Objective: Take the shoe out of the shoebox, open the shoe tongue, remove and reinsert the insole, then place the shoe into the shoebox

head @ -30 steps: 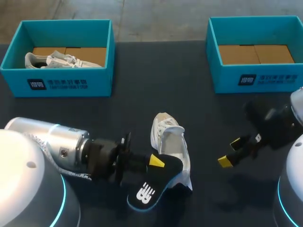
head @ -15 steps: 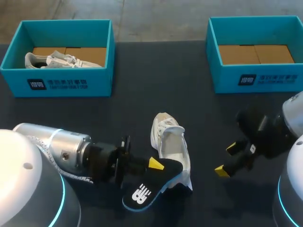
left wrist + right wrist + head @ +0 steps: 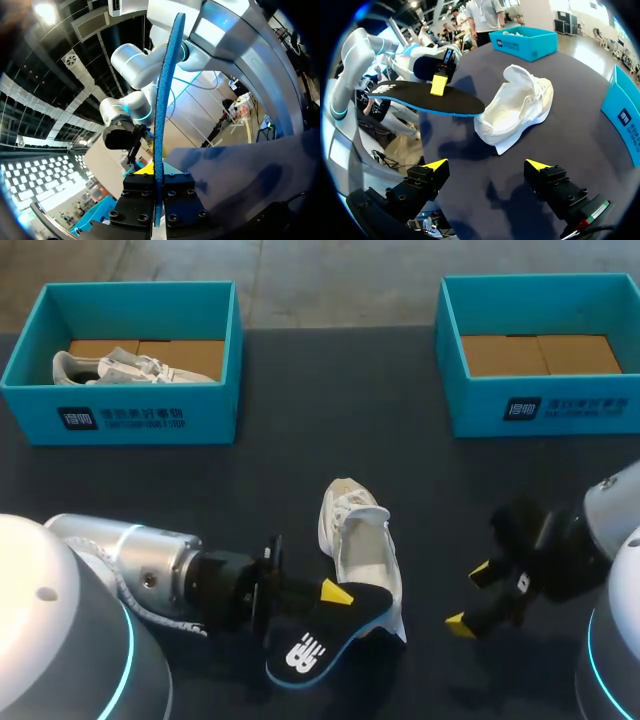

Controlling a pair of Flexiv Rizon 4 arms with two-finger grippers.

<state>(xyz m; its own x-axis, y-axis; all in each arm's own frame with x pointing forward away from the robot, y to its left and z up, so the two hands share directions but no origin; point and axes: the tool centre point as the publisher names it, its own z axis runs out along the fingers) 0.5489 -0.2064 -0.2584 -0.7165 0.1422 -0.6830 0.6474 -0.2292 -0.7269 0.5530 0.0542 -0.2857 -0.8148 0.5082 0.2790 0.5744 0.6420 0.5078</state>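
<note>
Head view, insole (image 3: 322, 638) clamped in left pincer (image 3: 333, 595), shoe (image 3: 362, 552) beside

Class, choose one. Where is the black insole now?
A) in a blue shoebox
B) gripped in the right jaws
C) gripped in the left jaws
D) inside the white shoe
C: the left jaws clamp the insole outside the shoe; the right jaws are open.

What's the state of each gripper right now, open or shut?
Left gripper: shut on the insole.
Right gripper: open, holding nothing.
</note>
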